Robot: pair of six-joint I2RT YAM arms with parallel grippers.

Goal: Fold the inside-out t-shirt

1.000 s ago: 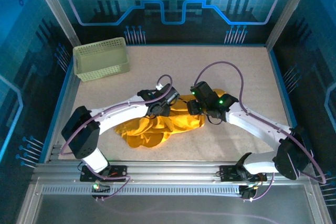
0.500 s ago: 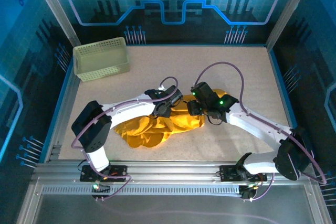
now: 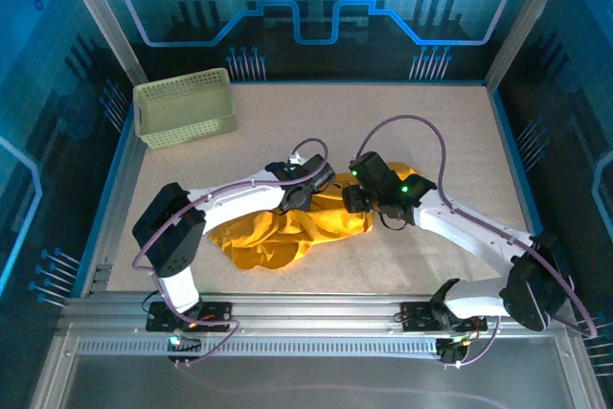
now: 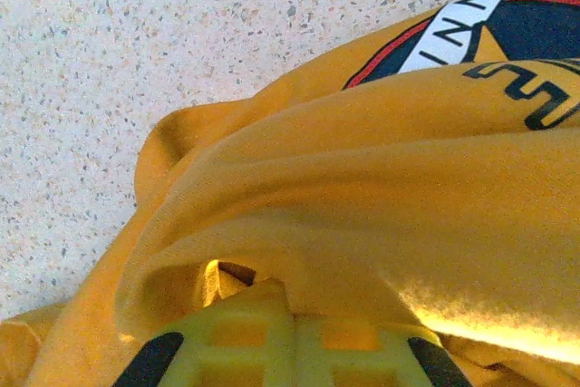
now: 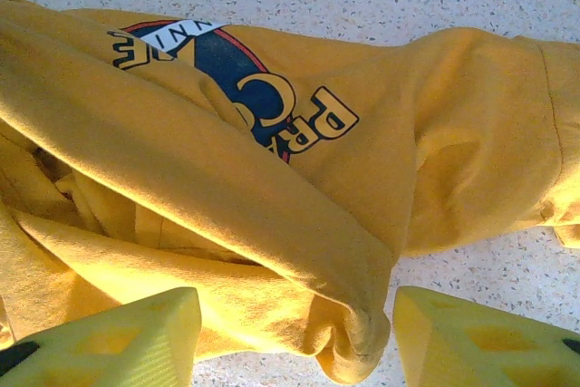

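Observation:
The mustard-yellow t-shirt (image 3: 278, 234) lies crumpled in the middle of the table, and a blue, red and white printed logo (image 5: 263, 101) shows on it. My left gripper (image 3: 301, 196) rests at the heap's upper left. In the left wrist view its fingers (image 4: 294, 337) meet under a draped fold of the shirt (image 4: 362, 188), pinching cloth. My right gripper (image 3: 352, 198) hangs over the heap's upper right. It is open (image 5: 294, 328), one finger on each side of a rolled fold of the shirt (image 5: 272, 188).
A pale green lattice basket (image 3: 185, 107) stands at the back left of the speckled table (image 3: 431, 131). Bare table lies to the right and behind the shirt. Purple cables loop above both wrists.
My left arm has shifted slightly to the right, its gripper still close to the right one over the shirt. The right arm and the heap look unchanged.

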